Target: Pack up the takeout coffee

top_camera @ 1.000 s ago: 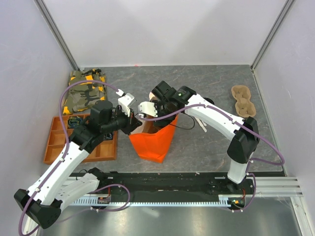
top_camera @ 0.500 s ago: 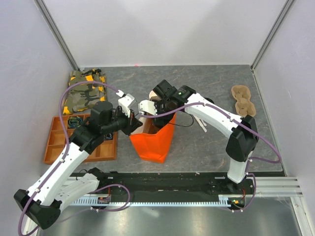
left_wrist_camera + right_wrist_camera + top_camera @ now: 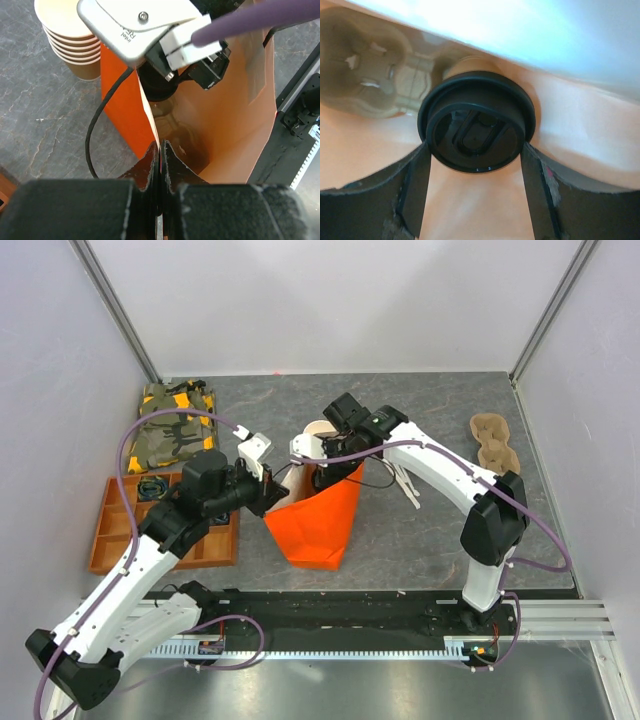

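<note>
Now, orange bag [image 3: 318, 525]: stands open between your arms.
Your left gripper [image 3: 160, 150]: jaws pinched tight on the bag's near edge.
Your right gripper [image 3: 474, 146]: down in the bag, jaws wide, clasping the takeout coffee [image 3: 476, 125] by its lid.
Coffee: inside the bag, a pulp carrier [image 3: 365, 75] beside it.

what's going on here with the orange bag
The left end effector is shut on the rim of the bag, holding it open. The right end effector reaches down inside, gripping the lidded coffee by its sides over a pulp carrier at the bottom. Whether the coffee is already seated there isn't clear.
</note>
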